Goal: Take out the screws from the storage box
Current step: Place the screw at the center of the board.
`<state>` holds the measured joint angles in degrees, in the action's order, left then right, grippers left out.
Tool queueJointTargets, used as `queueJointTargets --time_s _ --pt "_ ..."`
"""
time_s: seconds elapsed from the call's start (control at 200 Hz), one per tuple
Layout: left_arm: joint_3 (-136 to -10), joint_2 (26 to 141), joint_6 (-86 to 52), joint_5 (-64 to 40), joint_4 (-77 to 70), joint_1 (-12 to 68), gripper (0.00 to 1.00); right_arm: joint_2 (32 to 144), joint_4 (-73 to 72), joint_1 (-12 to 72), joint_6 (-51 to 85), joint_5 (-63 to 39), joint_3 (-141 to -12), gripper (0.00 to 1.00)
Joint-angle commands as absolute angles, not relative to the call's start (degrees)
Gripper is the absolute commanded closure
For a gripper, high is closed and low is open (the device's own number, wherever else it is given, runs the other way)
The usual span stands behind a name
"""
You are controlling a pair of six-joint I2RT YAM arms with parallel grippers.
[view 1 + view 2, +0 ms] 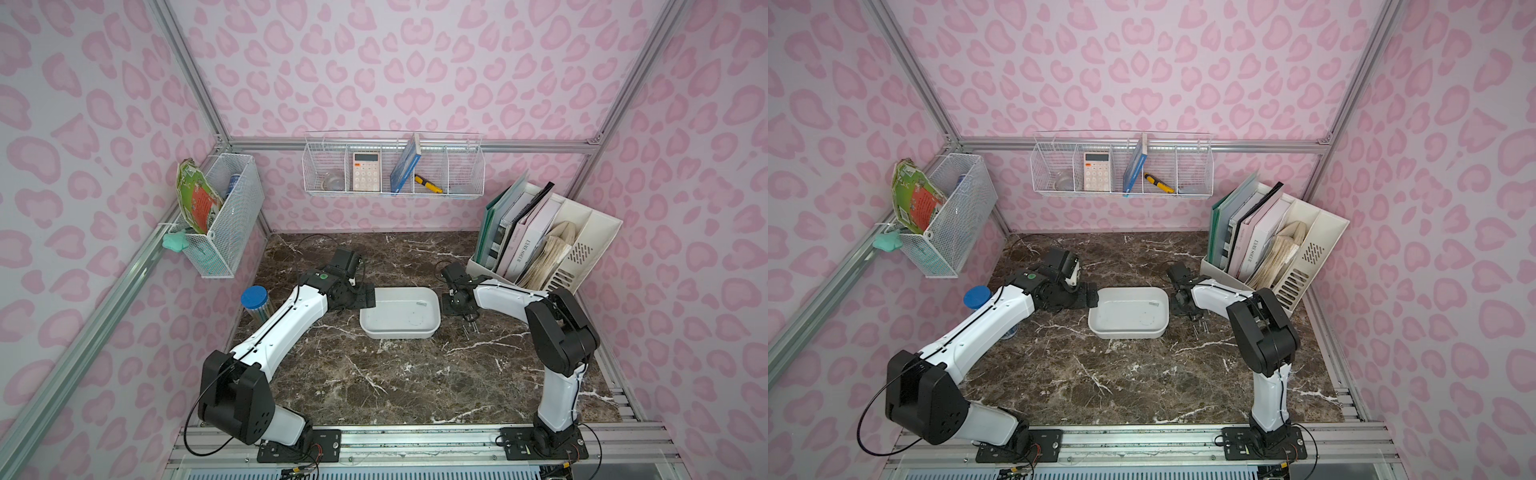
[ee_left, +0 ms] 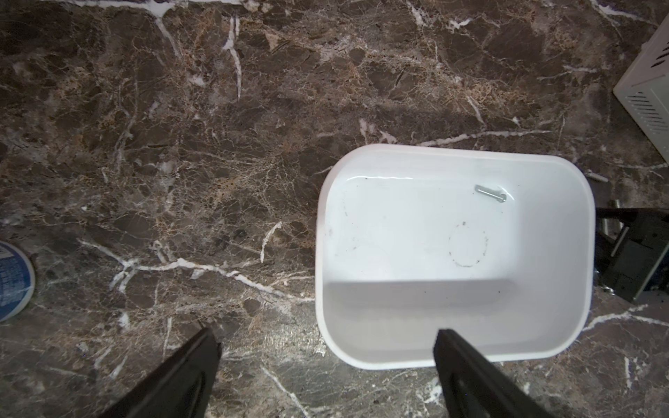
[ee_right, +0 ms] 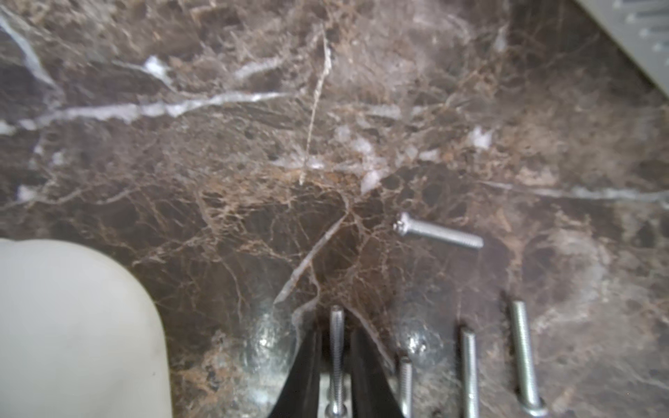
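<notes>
Open table [image 1: 374, 386] lies free in front of the storage box [image 1: 397, 333]; to its right, loose screws [image 3: 440, 231] litter the narrow strip before the file organiser [image 1: 598, 241], and a blue-lidded jar [image 1: 254, 297] (half behind the left arm [image 1: 291, 316]) blocks the left edge.

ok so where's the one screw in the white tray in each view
top view: screw inside tray, by far wall
top view: same spot
left wrist: on tray floor, near a corner
right wrist: not in it
shared landmark: the white tray
</notes>
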<state>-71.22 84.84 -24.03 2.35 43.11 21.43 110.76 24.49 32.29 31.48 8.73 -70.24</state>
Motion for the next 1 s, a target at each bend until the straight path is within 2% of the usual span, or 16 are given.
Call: queueJointTargets --time_s 0.0,0.255,0.595,0.995 --pt "-71.61 85.08 -24.68 0.88 43.6 21.45 0.03 110.29 27.39 33.27 34.68 9.38 -69.73 0.72" --pt "-70.29 83.07 -25.55 -1.04 41.98 21.49 0.03 106.55 32.62 35.49 39.04 17.23 -71.74 0.67" --pt "-69.78 80.62 -25.4 -0.79 41.98 22.04 0.03 101.83 34.42 37.87 41.04 19.39 -73.7 0.66" --pt "-69.12 79.2 -25.05 3.75 41.78 22.15 0.03 91.49 27.39 38.67 38.01 14.82 -69.89 0.66"
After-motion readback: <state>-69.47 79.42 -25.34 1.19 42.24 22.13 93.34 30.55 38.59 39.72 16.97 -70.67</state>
